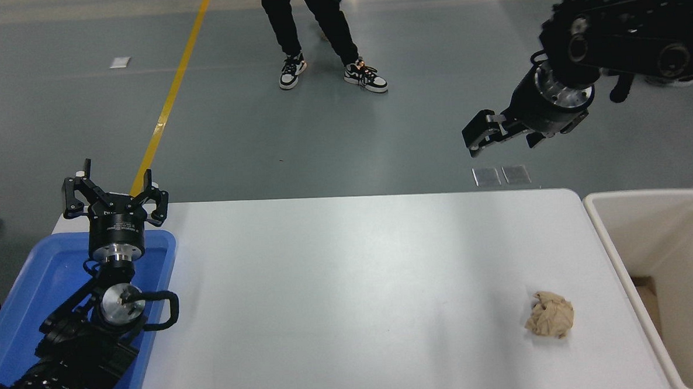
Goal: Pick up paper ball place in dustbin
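The tan paper ball [550, 322] lies on the white table [350, 288] near its front right corner, with nothing touching it. The cream-white dustbin [612, 247] stands just off the table's right edge, close to the ball. My right gripper [499, 138] is open and empty. It hangs high in the air above the table, far above and behind the ball. My left gripper [115, 193] is parked open at the lower left, over the blue tray.
A shallow blue tray [29, 302] sits at the table's left edge under the left arm. A person's legs and sneakers [365, 75] are on the grey floor beyond the table, beside a yellow floor line [170, 97].
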Available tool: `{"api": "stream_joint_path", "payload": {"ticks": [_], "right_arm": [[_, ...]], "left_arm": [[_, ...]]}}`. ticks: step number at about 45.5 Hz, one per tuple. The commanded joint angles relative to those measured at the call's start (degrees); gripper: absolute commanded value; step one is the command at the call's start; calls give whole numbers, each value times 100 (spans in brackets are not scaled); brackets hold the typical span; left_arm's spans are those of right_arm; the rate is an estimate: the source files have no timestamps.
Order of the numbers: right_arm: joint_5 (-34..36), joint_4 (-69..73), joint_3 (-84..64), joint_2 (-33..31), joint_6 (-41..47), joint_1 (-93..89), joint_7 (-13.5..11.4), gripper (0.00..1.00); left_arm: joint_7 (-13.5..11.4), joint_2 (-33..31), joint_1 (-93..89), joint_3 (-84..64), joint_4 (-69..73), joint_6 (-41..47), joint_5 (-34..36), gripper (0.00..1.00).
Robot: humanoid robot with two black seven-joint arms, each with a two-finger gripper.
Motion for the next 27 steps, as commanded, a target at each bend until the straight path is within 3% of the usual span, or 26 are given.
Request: {"api": "stream_joint_path", "payload": {"ticks": [1,27], "right_arm": [[-13,885,278,-865,65,1123,0,100],[-1093,2450,-2076,-1076,65,896,0,100]], "left_arm": [[0,1,-8,0,0,0,-8,99],[0,1,0,0,0,0,-8,99]]}}
